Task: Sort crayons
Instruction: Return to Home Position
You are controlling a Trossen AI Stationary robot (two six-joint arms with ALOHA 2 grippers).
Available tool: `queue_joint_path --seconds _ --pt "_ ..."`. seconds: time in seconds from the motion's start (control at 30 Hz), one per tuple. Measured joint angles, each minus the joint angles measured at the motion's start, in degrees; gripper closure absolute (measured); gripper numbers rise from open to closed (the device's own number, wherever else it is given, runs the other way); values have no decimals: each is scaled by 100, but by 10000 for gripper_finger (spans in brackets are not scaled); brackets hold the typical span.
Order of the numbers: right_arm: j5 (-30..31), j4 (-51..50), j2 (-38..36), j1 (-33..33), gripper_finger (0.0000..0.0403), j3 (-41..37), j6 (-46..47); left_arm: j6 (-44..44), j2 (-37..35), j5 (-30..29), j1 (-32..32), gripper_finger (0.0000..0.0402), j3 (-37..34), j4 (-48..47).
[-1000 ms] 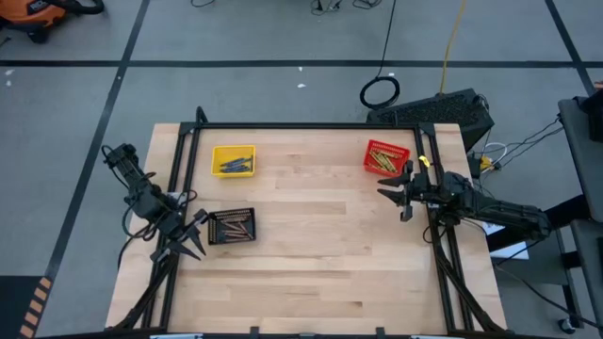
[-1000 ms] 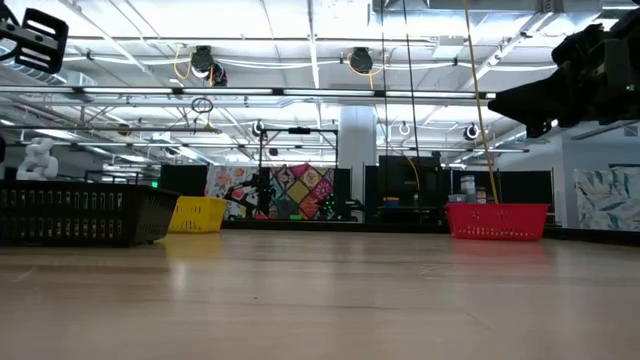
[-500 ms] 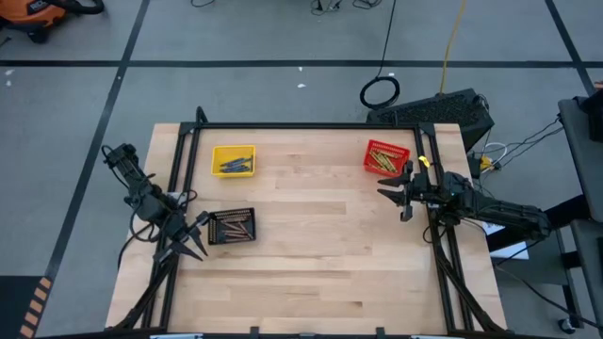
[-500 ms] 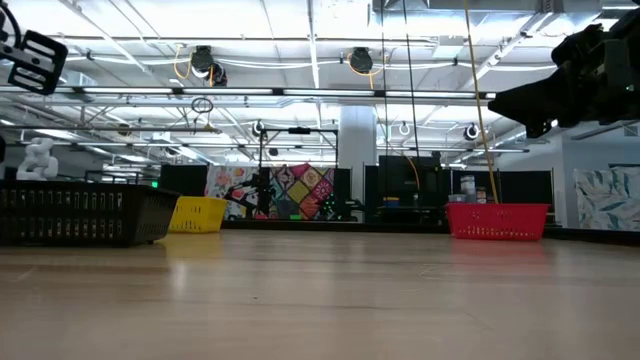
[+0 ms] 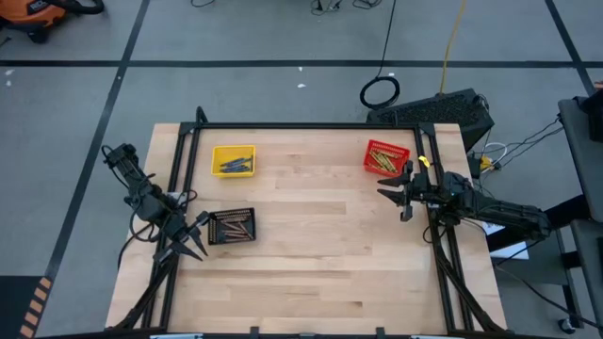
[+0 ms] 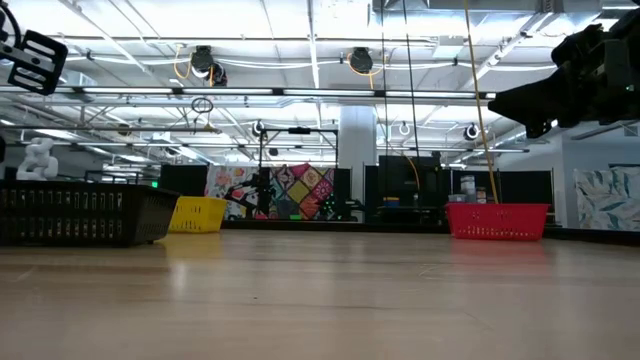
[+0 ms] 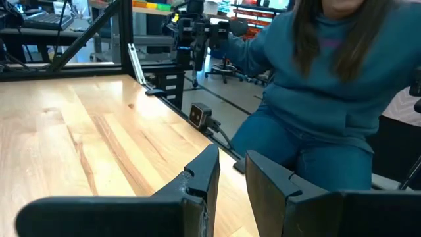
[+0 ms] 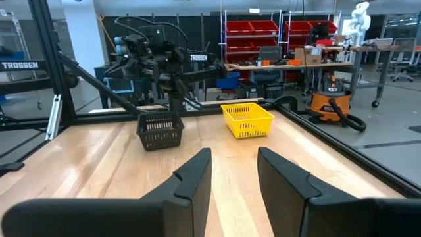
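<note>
The crayons lie in three mesh baskets on the wooden table. Blue crayons (image 5: 234, 166) are in the yellow basket (image 5: 216, 151) at the far left. Yellow-green crayons (image 5: 383, 161) fill the red basket (image 5: 399, 151) at the far right. Brown crayons (image 5: 233, 227) are in the black basket (image 5: 212, 216) at the left. My left gripper (image 5: 194, 241) hovers open just beside the black basket, over the table's left edge, and holds nothing (image 7: 230, 161). My right gripper (image 5: 394, 194) hovers open near the right edge, below the red basket, also holding nothing (image 8: 233, 158).
The middle of the table (image 5: 320, 245) is bare wood. A black frame rail (image 5: 311, 125) runs along the far edge, and slanted struts (image 5: 450, 273) stand at both sides. A person in a teal top (image 7: 329, 79) sits close beyond the table edge in the left wrist view.
My left gripper has come down slightly. The baskets and the crayons have not moved.
</note>
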Motion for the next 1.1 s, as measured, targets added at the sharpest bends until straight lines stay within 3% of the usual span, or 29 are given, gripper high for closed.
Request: queue_joint_path --seconds 0.27,0.4,1.1 --pt "2 0 -3 0 292 0 1 -2 0 0 -2 322 -31 69" --pt "7 -7 -16 -2 292 0 2 8 4 56 0 322 -469 1144" --pt "11 -7 0 -33 292 -1 2 -2 -4 75 11 322 -479 1165"
